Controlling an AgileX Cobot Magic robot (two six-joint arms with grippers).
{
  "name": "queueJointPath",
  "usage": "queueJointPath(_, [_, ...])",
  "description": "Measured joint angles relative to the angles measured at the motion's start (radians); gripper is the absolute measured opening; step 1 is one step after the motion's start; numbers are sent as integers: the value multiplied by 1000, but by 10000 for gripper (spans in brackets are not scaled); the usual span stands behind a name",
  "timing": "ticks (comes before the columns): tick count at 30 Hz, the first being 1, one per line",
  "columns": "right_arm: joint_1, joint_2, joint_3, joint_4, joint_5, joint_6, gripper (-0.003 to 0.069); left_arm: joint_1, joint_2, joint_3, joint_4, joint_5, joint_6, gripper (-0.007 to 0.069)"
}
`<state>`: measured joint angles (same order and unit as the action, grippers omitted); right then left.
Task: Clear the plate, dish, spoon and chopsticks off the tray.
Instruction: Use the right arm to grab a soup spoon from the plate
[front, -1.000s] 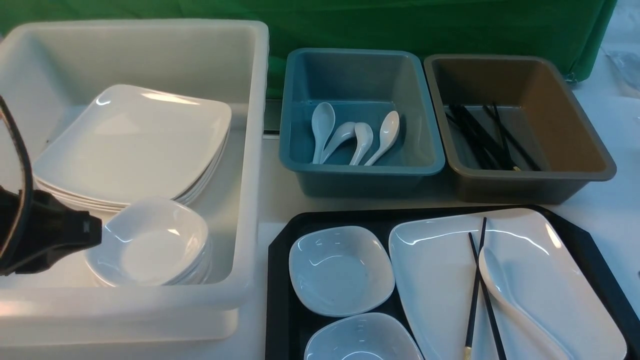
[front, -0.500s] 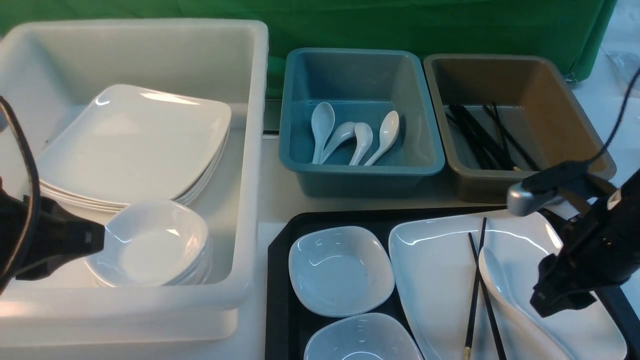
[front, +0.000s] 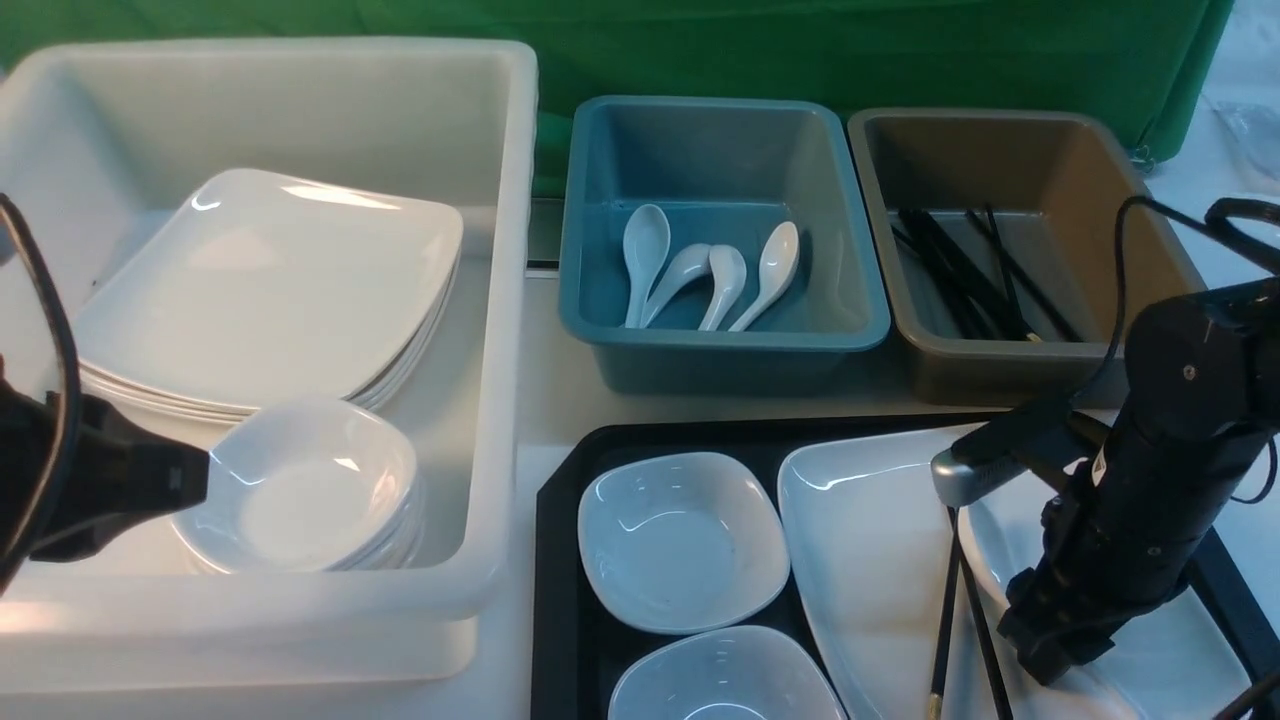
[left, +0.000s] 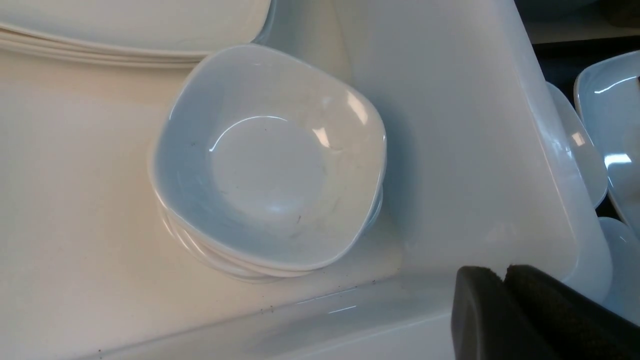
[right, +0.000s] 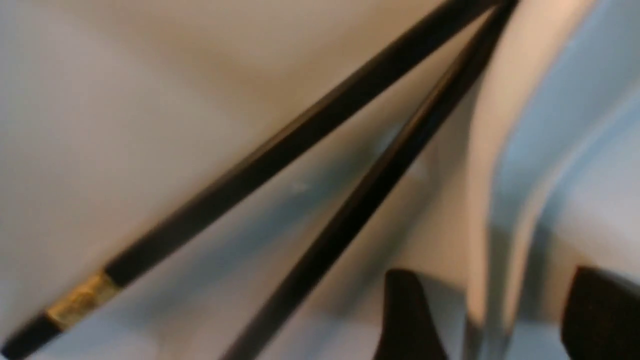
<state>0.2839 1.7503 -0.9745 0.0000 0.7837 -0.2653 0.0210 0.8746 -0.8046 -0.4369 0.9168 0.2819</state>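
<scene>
Crockery sits on the black tray (front: 556, 600) at the near right of the surface (front: 545, 400). The big white plate (front: 860, 540) takes up the tray's right part. To its left are a small dish (front: 680, 540) farther off and a second small dish (front: 720, 685) nearer, partly out of sight. The chopsticks (front: 945, 620) lie on the plate, pointing roughly away from the robot and spreading apart toward their near ends, where one gold tip shows. The spoon (front: 985, 550) lies on the plate just to their right, its bowl at the far end and its handle running under the right arm. The right pincer (front: 1050, 660) is low over the plate at that handle. It is released, its two black fingers (right: 405, 320) standing apart with the spoon's pale ridge between them, and I cannot tell whether they touch it. The left pincer (front: 195, 475) hangs at the near side of the white tub (front: 500, 300), beside a stack of small dishes (front: 300, 490). It is clenched, pads pressed together with nothing between them. A stack of plates (front: 270, 280) leans in the same tub behind the dishes. Farther back on the surface stand a blue tub (front: 720, 350) holding four white spoons (front: 710, 270) and a brown tub (front: 1050, 370) holding black sticks (front: 960, 270). A green cloth (front: 800, 50) hangs behind them.
</scene>
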Motion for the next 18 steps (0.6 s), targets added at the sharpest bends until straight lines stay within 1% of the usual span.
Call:
queueJointPath(1, [0, 0, 0, 0, 0, 2, 405, 0, 0, 0, 0, 0, 0, 36])
queueJointPath(3, [0, 1, -1, -5, 1, 12, 229, 0, 0, 0, 0, 0, 5, 36])
queueJointPath(4, [0, 1, -2, -5, 3, 12, 164, 0, 0, 0, 0, 0, 7, 36])
queueJointPath(5, [0, 1, -2, -5, 4, 13, 150, 0, 0, 0, 0, 0, 7, 36])
queueJointPath(6, [0, -3, -2, 0, 12, 14, 89, 0, 0, 0, 0, 0, 7, 36])
queueJointPath(9, [0, -36, -1, 0, 43, 22, 85, 0, 0, 0, 0, 0, 7, 36])
queueJointPath(13, [0, -136, -11, 7, 69, 75, 85, 0, 0, 0, 0, 0, 8, 36])
queueJointPath(15, [0, -232, -53, 66, 60, 94, 85, 0, 0, 0, 0, 0, 10, 36])
queueJointPath(18, [0, -265, -170, 190, 31, 81, 85, 0, 0, 0, 0, 0, 10, 36])
